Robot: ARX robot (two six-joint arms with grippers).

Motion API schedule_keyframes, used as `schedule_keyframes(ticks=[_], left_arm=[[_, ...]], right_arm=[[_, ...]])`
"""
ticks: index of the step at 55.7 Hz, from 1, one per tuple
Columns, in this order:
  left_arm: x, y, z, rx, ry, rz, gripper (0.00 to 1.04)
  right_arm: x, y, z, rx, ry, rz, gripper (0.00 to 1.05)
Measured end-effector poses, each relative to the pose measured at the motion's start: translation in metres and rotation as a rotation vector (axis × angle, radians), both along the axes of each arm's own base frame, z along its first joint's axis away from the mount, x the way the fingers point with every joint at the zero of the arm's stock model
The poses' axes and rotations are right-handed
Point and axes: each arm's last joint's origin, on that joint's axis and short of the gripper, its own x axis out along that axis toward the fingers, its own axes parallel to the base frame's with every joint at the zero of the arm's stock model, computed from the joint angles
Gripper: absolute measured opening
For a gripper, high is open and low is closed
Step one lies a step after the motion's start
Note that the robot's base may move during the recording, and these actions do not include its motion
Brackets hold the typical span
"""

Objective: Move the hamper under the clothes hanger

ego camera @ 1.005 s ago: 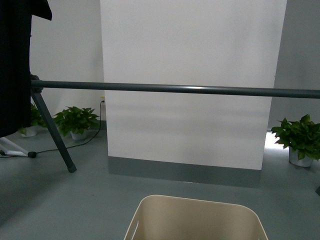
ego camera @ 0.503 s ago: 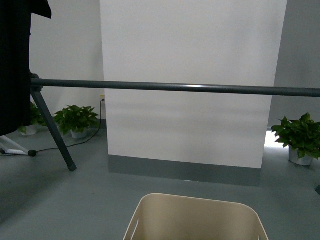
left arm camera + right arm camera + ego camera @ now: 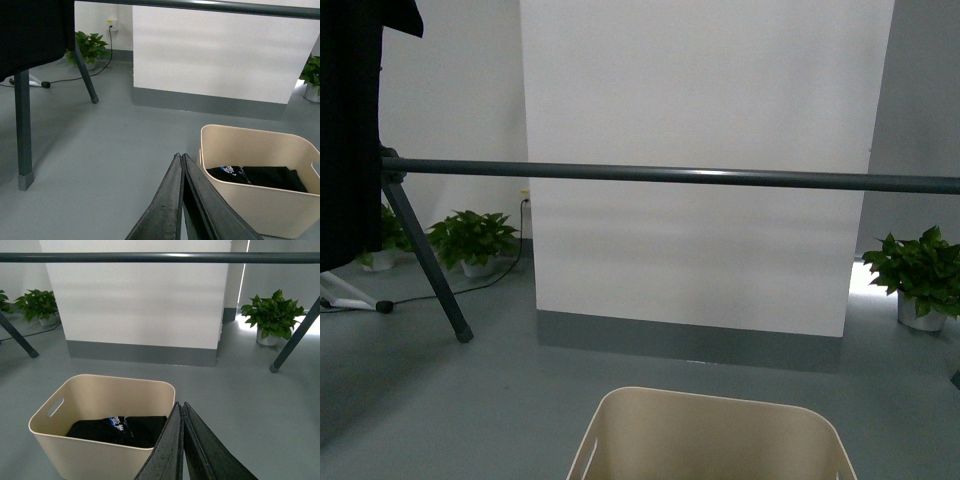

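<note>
We see hamper (image 3: 710, 435) at 6 o'clock below clothes hanger (image 3: 670, 177) | left gripper (image 3: 180, 159) pressed together | right gripper (image 3: 180, 407) pressed together

Setting: staged indoor laundry test room | Floor: bare grey painted floor (image 3: 440, 400) | Walls: plain white wall panel (image 3: 700, 100) with grey skirting | Props: clothes hanger (image 3: 670, 176), dark garment (image 3: 350, 130), beige hamper (image 3: 710, 435) | Decor: potted plants (image 3: 472, 240) set along the walls.

Hamper (image 3: 90, 440) below the rack bar (image 3: 150, 257)
Dark clothing (image 3: 120, 430) lies inside; the right gripper (image 3: 181, 407), jaws together, sits at the hamper's 3 o'clock.
</note>
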Motion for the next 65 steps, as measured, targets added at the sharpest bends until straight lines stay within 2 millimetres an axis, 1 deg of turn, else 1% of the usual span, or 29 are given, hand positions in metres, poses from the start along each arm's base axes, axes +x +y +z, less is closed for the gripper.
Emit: schedule_keyframes(ticks=[6,10,12,16,35,36,37,39,41,44,48,50,60,65], left_arm=[[-0.002,0.000,0.000,0.000,0.000,0.000,0.03],[-0.008,0.000,-0.005,0.000,0.033,-0.001,0.03],[-0.011,0.000,-0.004,0.000,0.015,0.000,0.03],[-0.012,0.000,-0.003,0.000,0.006,0.000,0.03],[-0.012,0.000,-0.003,0.000,0.006,0.000,0.03],[-0.012,0.000,-0.003,-0.002,0.006,0.000,0.05],[-0.012,0.000,-0.003,-0.001,0.006,0.000,0.10],[-0.012,0.000,-0.003,-0.001,0.006,0.000,0.18],[-0.012,0.000,-0.003,-0.001,0.006,0.000,0.23],[-0.012,0.000,-0.003,-0.001,0.006,0.000,0.33],[-0.012,0.000,-0.003,-0.001,0.006,0.000,0.44],[-0.012,0.000,-0.003,-0.001,0.006,0.000,0.48],[-0.012,0.000,-0.003,-0.001,0.006,0.000,0.75],[-0.012,0.000,-0.003,-0.001,0.006,0.000,0.94]], right_arm=[[-0.001,0.000,0.000,0.000,0.000,0.000,0.02],[-0.007,0.000,-0.004,0.000,0.032,0.001,0.02],[-0.010,0.000,-0.004,0.000,0.025,0.000,0.02],[-0.012,0.000,-0.003,0.000,0.002,0.002,0.02],[-0.012,0.000,-0.003,0.000,0.007,0.002,0.02],[-0.012,0.000,-0.003,0.000,0.007,0.002,0.02],[-0.012,0.000,-0.003,0.000,0.007,0.002,0.02],[-0.012,0.000,-0.003,-0.001,0.007,0.002,0.03],[-0.012,0.000,-0.003,0.000,0.007,0.002,0.08],[-0.012,0.000,-0.003,0.000,0.007,0.002,0.18],[-0.012,0.000,-0.003,0.000,0.007,0.002,0.29],[-0.012,0.000,-0.003,0.000,0.007,0.002,0.32],[-0.012,0.000,-0.003,0.000,0.007,0.002,0.59],[-0.012,0.000,-0.003,0.000,0.007,0.002,0.78]])
